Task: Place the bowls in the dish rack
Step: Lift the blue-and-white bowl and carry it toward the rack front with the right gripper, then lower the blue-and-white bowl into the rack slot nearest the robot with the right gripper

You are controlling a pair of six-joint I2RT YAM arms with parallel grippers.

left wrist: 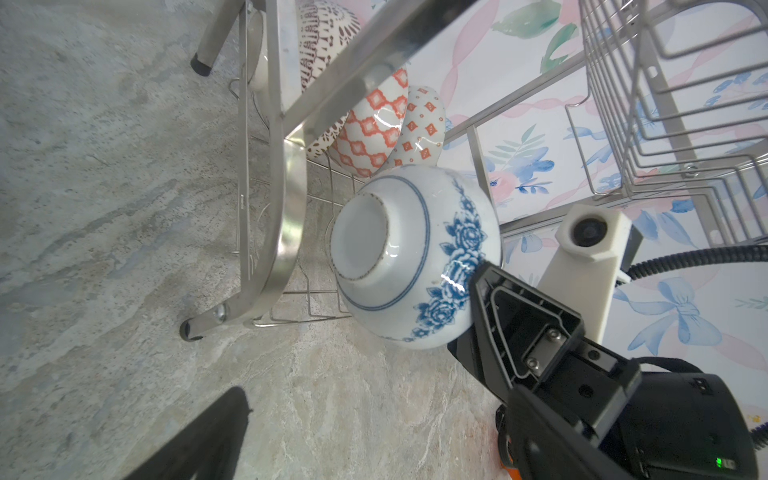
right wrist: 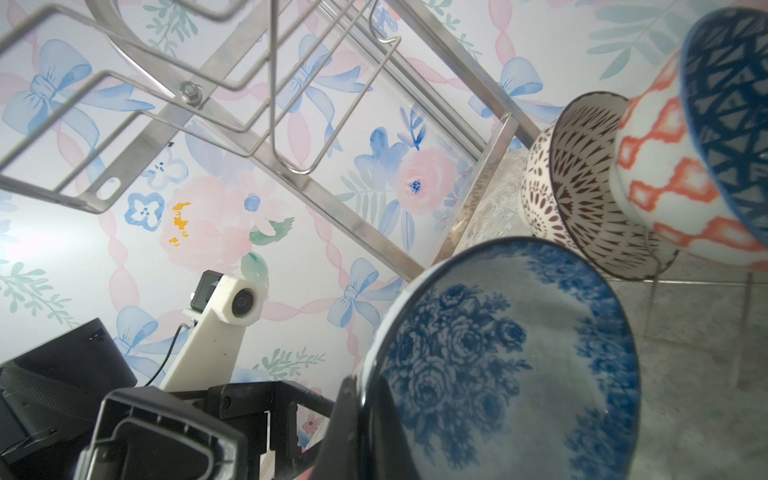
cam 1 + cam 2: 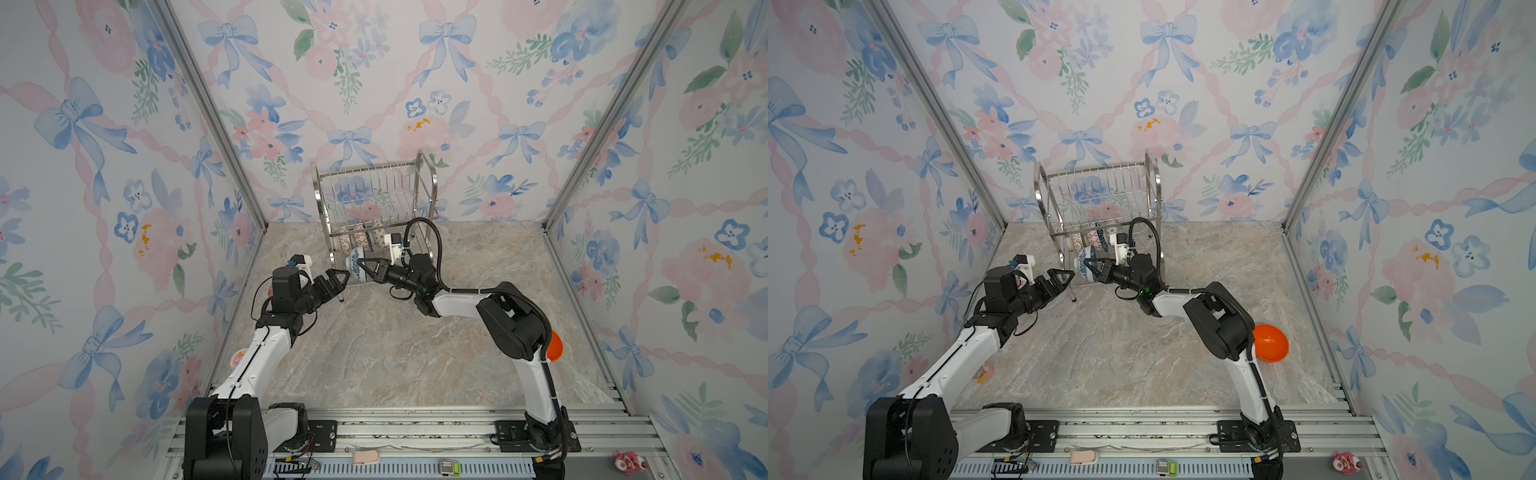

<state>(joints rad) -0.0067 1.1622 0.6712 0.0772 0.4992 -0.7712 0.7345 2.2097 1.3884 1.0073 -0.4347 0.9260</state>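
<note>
Left wrist view: right claw (image 3: 362, 262) pinches the rim of a white ceramic bowl with blue roses (image 1: 415, 257), tipped on its side beside the arched frame of the shiny two-tier steel wire dish rack (image 1: 286, 208); just past its tips, patterned ceramic bowls (image 1: 370, 129) stand on edge in the lower tier; left claw (image 3: 338, 282) spread wide, empty, nearby; glossy orange bowl (image 3: 1271, 343) well behind.

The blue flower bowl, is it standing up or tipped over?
Tipped on its side. The blue flower bowl points its round foot sideways, not down, and the right claw pinches its rim.
</note>
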